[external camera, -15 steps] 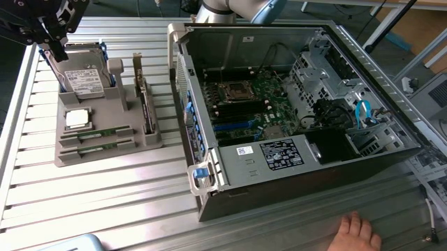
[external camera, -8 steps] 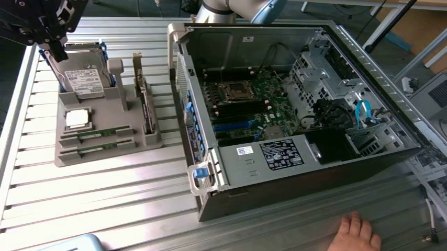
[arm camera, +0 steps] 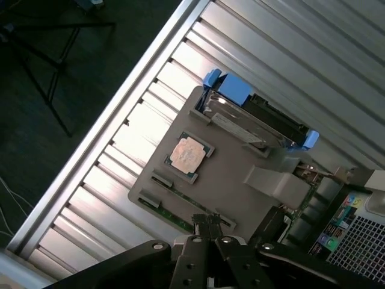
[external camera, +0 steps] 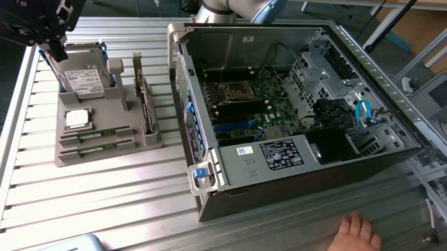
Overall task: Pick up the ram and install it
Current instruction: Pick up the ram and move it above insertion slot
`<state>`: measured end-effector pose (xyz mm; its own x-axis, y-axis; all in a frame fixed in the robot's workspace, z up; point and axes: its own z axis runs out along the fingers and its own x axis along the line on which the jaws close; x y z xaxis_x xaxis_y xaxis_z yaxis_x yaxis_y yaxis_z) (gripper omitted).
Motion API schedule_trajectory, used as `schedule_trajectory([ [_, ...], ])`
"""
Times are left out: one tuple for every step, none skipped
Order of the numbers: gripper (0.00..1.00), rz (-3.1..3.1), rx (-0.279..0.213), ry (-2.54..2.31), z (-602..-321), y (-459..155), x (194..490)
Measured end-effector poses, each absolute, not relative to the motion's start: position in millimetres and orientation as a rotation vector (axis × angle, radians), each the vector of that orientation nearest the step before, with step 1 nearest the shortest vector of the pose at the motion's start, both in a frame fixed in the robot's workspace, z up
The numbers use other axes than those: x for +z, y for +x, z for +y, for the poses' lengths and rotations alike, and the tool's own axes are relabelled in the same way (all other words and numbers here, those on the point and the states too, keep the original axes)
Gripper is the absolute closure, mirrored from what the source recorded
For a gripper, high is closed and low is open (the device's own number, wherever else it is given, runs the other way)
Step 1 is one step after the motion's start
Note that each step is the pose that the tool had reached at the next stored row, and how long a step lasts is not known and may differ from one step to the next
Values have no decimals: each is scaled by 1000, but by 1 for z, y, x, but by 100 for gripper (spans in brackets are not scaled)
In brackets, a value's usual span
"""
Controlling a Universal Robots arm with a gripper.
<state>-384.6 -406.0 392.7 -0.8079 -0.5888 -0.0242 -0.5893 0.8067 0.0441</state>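
Observation:
Two green ram sticks (external camera: 94, 134) (external camera: 93, 149) lie side by side in slots at the near end of a grey holder tray (external camera: 104, 107) on the exterior view's left. In the wrist view they are thin green strips (arm camera: 183, 195) (arm camera: 167, 217) just beyond my fingertips. My black gripper (external camera: 58, 52) hangs well above the tray's far end, over the hard drive (external camera: 82, 78). Its fingers (arm camera: 207, 221) are shut with nothing between them. The open computer case (external camera: 293, 104) holds the motherboard, whose black and blue memory slots (external camera: 237, 119) lie below the processor socket.
The tray also carries a square silver processor chip (external camera: 77, 118) (arm camera: 189, 153) and an upright expansion card (external camera: 143, 102). A person's hand (external camera: 357, 232) rests on the slatted metal table (external camera: 104, 198) in front of the case's long near side. Blue cables (external camera: 363, 112) run inside the case.

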Motion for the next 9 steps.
schedule_trajectory([
  [89, 2973, 78, -985, -406, -385, 393],
  [89, 2968, 78, -1000, -406, -385, 393],
  [89, 2963, 78, -1014, -406, -385, 393],
  [89, 2958, 78, -1030, -406, -385, 393],
  [89, 2953, 78, -1045, -406, -385, 393],
  [89, 2948, 78, -1060, -406, -385, 393],
  [89, 2943, 78, -1076, -406, -385, 393],
  [89, 2938, 78, -1090, -406, -385, 393],
  [89, 2932, 78, -1106, -406, -385, 393],
])
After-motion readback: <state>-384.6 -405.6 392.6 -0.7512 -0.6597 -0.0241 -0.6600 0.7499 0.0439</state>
